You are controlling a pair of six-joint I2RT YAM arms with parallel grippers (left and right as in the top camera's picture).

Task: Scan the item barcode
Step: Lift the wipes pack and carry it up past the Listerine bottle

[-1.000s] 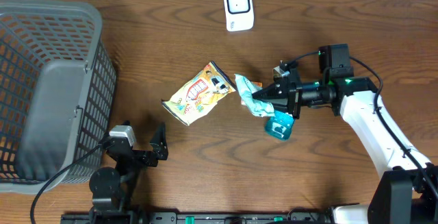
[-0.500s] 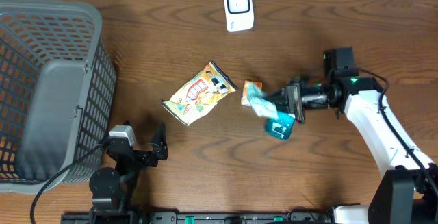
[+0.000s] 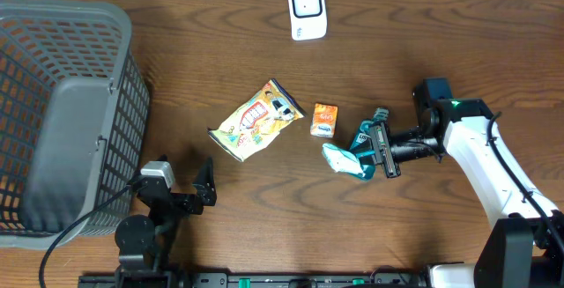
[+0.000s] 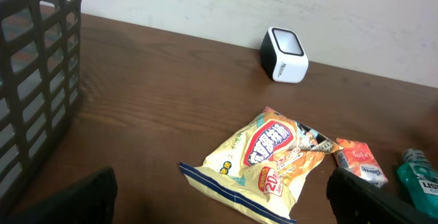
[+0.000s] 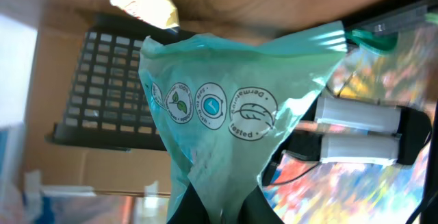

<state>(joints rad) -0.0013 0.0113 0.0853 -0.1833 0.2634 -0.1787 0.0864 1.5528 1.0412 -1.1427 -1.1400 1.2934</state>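
The right claw (image 5: 212, 207) is clenched on the lower edge of one pale green pouch (image 5: 219, 107), which it holds well above the bench (image 3: 441, 50), right of centre and near the front. The pouch's printed side, with four round emblems, faces the wrist camera. A darker teal bottle (image 3: 365, 170) lies partly hidden beneath pouch and claw. Just beside them to the left sits one small orange box (image 3: 324, 119), and further left one yellow snack bag (image 3: 257, 119) lies flat, close to the box. One white scanner (image 3: 307, 11) stands at the far edge of the bench, well apart from the held pouch. One grey mesh basket (image 3: 62, 11) fills the left end. The left claw (image 3: 206, 189) rests released at the front left, its fingers spread wide and gripping nothing.
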